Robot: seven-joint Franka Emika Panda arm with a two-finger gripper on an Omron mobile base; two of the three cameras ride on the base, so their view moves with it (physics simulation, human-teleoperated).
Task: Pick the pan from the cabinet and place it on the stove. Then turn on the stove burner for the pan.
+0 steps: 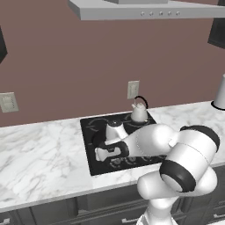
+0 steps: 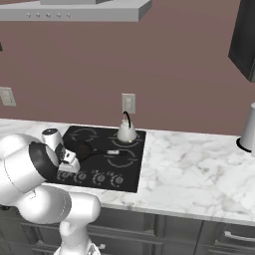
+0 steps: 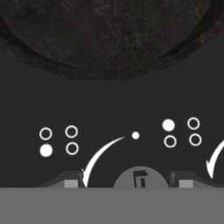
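Pan (image 2: 83, 150) sits on stove (image 2: 130, 171); gripper (image 3: 128, 181) part open astride a knob (image 3: 140, 178), nothing gripped yet. Burner turn-on remains.

Mauve wall (image 1: 66, 66), grey range hood (image 1: 145, 11), white marble counter (image 1: 39, 158), 2 wall outlets (image 1: 133, 89), dark drawers (image 2: 199, 234)

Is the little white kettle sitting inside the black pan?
No: in the right base view the kettle stands on the back of the stove, apart from the pan, which lies further forward.
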